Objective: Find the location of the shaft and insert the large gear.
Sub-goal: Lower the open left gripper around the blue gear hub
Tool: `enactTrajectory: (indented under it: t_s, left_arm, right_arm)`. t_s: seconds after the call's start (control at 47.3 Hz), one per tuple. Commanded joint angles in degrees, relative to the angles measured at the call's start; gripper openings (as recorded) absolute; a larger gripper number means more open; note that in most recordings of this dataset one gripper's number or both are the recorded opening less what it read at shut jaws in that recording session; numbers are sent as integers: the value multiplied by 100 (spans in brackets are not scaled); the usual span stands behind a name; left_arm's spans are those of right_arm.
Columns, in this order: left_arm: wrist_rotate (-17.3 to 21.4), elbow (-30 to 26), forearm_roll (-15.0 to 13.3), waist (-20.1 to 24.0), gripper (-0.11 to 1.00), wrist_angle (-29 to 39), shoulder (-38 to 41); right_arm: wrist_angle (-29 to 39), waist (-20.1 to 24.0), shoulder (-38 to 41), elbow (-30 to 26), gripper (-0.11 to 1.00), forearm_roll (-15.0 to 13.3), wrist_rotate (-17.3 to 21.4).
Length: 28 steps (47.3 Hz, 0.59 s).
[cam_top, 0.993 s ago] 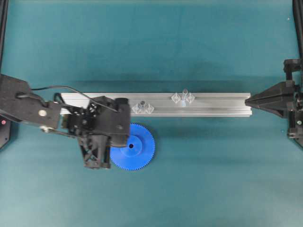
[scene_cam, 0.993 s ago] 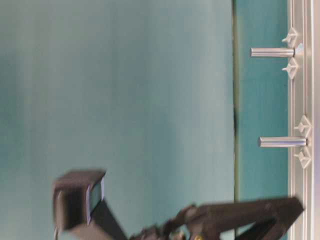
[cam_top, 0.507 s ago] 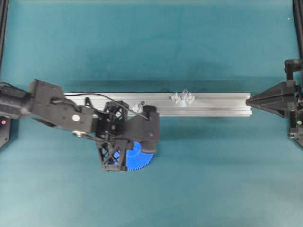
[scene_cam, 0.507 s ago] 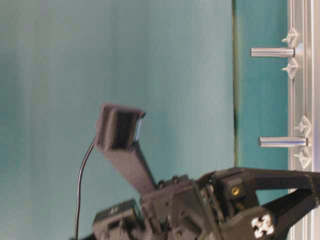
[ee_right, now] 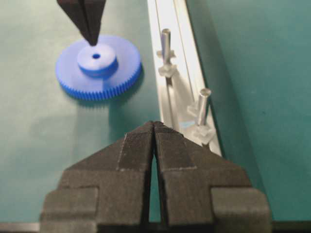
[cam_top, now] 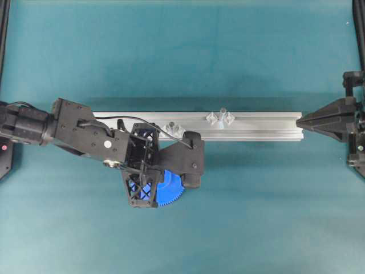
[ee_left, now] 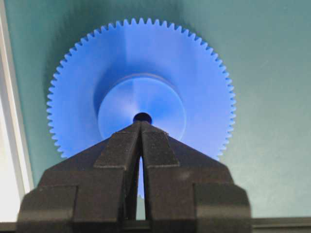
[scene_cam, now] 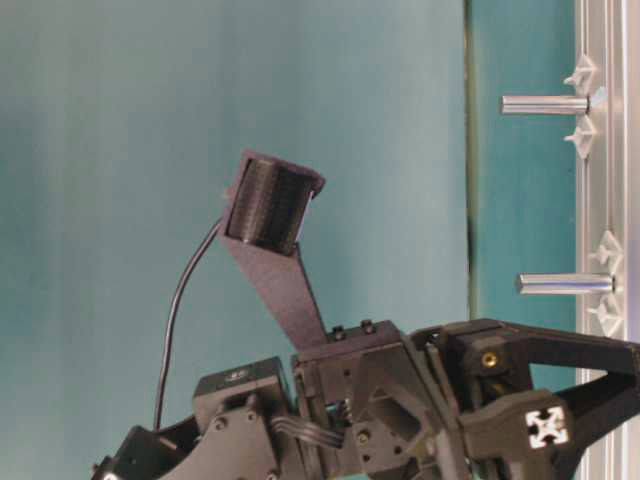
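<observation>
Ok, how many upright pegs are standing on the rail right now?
2. One peg stands on the aluminium rail level with the blue gear; the other peg stands further along, nearer the right gripper. None look hidden.

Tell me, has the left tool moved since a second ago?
Yes. In the overhead view the left tool has travelled rightward along the aluminium rail, now over the large gear hub, shut.

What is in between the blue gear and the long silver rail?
Only bare teal mat lies between the large gear and the silver rail; the right wrist view shows that strip clearest.
</observation>
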Motion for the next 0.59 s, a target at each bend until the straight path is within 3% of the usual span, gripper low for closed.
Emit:
enactTrajectory:
  t_s: [0.0,0.38,0.486,0.57]
  left_arm:
    - [18,-132,18,-35,2,26,-62]
    - [387,-158,9,-44,5,-79,-62]
    - [413,-158,18,-35,16,-114,-62]
    - [413,-141,18,-53,35,-123,-53]
  right_arm:
    - [-26,-26,26,-53,3,0,53]
    - [-26,-26,18,-44,3,0,53]
    - [-26,-26,18,-44,3,0,53]
    - [-26,-26,18,-44,3,0,53]
